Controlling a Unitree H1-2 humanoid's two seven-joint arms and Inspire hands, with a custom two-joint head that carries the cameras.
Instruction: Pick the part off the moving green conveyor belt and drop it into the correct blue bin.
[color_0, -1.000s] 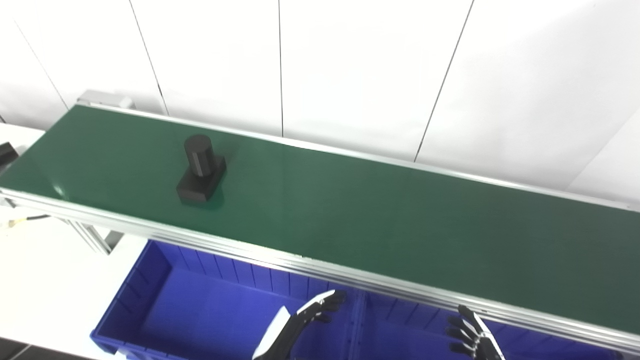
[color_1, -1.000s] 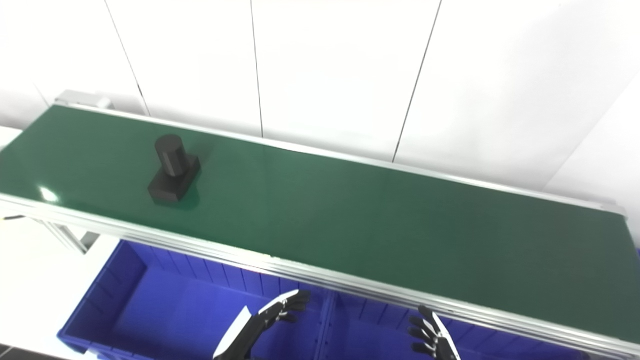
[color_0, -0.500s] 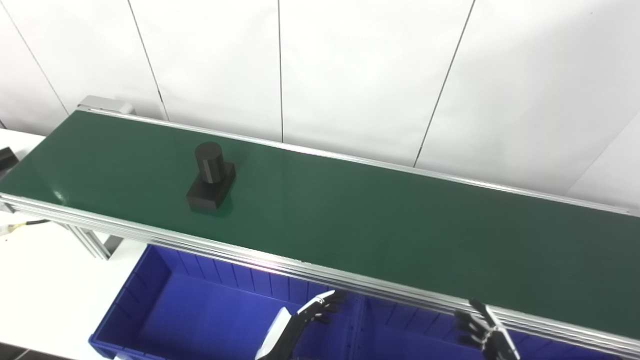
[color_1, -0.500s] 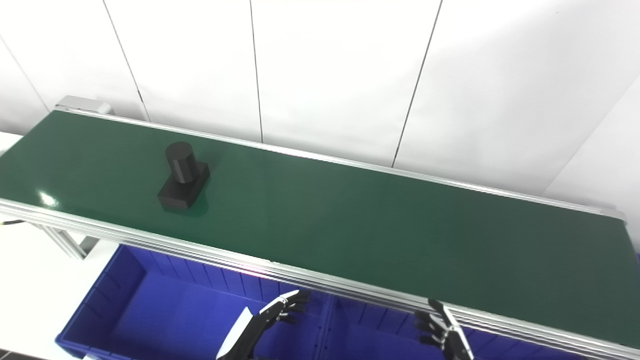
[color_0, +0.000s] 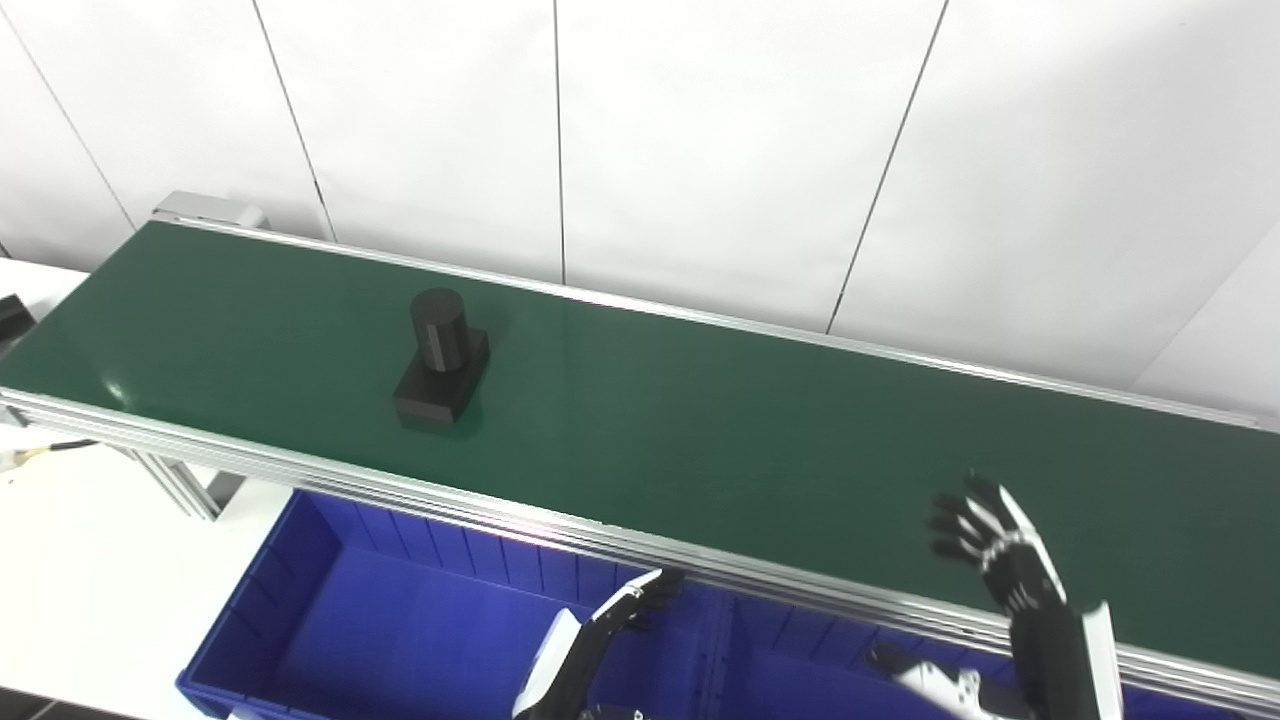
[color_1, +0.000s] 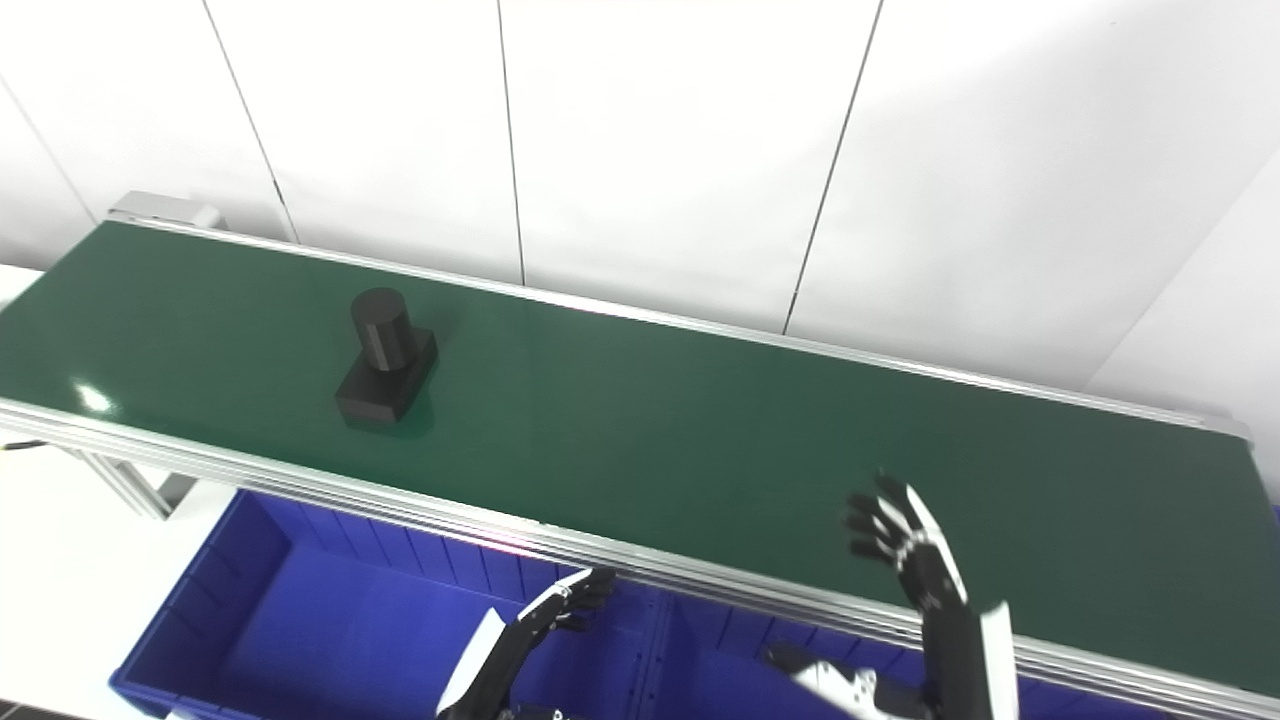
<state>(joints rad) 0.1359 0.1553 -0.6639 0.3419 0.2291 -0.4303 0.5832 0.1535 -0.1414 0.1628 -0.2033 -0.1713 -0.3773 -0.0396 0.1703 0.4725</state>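
The green conveyor belt (color_0: 700, 430) runs across the view from 9 o'clock down toward 4 o'clock, edged by aluminium rails, with white wall panels (color_0: 700, 130) behind it. Below its near rail, at 6 to 7 o'clock, sit the blue bins (color_0: 400, 640): one large bin on the left and a second to its right, divided by a wall; only part of the second shows.

The part (color_0: 441, 358), a black piece with a round cylinder standing upright on a rectangular base, rests on the belt at about 9 o'clock from picture centre, nearer the near rail than the far one. Neither hand touches it.

The right hand (color_0: 995, 545) is raised over the belt at 4 o'clock, fingers spread apart and holding nothing, well apart from the part. The left hand (color_0: 640, 605) sits low at 6 o'clock, just below the near rail and over the bins, fingers extended and empty.

A white table surface (color_0: 90, 560) lies at 8 o'clock, with a cable (color_0: 40, 452) beside the belt frame.
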